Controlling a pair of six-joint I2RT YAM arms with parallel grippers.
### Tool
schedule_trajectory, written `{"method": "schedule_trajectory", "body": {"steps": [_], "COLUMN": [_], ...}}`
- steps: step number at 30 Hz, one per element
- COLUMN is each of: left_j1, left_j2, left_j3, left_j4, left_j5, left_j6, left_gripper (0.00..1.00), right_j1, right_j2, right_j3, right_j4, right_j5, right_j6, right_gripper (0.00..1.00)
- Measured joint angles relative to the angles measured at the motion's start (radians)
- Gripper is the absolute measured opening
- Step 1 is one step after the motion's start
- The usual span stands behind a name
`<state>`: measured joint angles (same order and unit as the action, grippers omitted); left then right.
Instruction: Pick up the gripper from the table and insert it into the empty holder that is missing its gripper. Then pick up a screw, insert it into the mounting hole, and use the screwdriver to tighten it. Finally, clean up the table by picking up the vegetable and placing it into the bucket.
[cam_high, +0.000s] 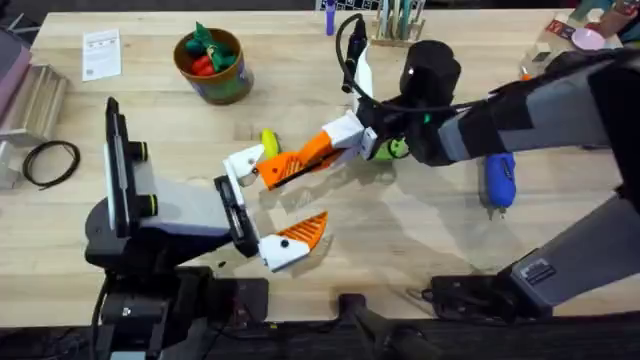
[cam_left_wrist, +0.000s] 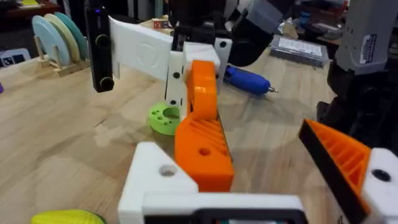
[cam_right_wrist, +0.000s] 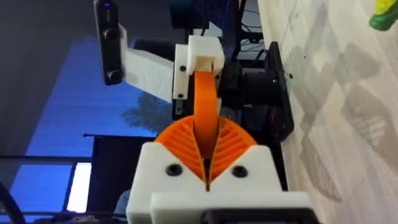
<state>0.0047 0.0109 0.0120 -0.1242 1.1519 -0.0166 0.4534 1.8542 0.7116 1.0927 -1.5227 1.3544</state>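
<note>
Right gripper (cam_high: 285, 168): its orange ribbed pads are clenched on the small orange plastic wedge-shaped finger tip (cam_left_wrist: 200, 134), above the middle of the wooden table (cam_high: 400, 240).
Finger tip position: pressed against the white angular plastic bracket (cam_left_wrist: 158, 180) of the left gripper (cam_high: 268, 205).
Left gripper: spread wide, nothing between its fingers.
Blue pen-shaped screwdriver (cam_high: 499, 180): lying on the table, under the right arm.
Yellow toy corn cob (cam_high: 269, 143): just behind the right gripper.
Olive-gold round bucket (cam_high: 212, 66): far side of the table, with toy vegetables inside.

orange gripper (cam_left_wrist: 202, 134) pressed at white holder (cam_left_wrist: 158, 171), blue screwdriver (cam_left_wrist: 247, 80) on table (cam_left_wrist: 68, 130), green disc (cam_left_wrist: 163, 118), corn cob (cam_left_wrist: 68, 217)
</note>
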Motion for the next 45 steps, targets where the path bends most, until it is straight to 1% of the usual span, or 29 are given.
{"method": "schedule_trajectory", "body": {"steps": [12, 28, 45], "left_j1": [0.000, 0.000, 0.005], "left_j2": [0.000, 0.000, 0.000], "left_j3": [0.000, 0.000, 0.000], "left_j4": [0.000, 0.000, 0.002], "left_j5": [0.000, -0.001, -0.019], "left_j6": [0.000, 0.000, -0.003], "left_gripper": [0.986, 0.985, 0.986], "right_j1": [0.002, 0.025, 0.039], "right_j2": [0.000, 0.000, 0.000], "right_j3": [0.008, 0.023, 0.025], "right_j4": [-0.001, -0.002, -0.024], "right_j5": [0.000, 0.011, 0.076], "right_j6": [0.011, 0.037, 0.037], "right_gripper": [0.008, 0.008, 0.008]}}
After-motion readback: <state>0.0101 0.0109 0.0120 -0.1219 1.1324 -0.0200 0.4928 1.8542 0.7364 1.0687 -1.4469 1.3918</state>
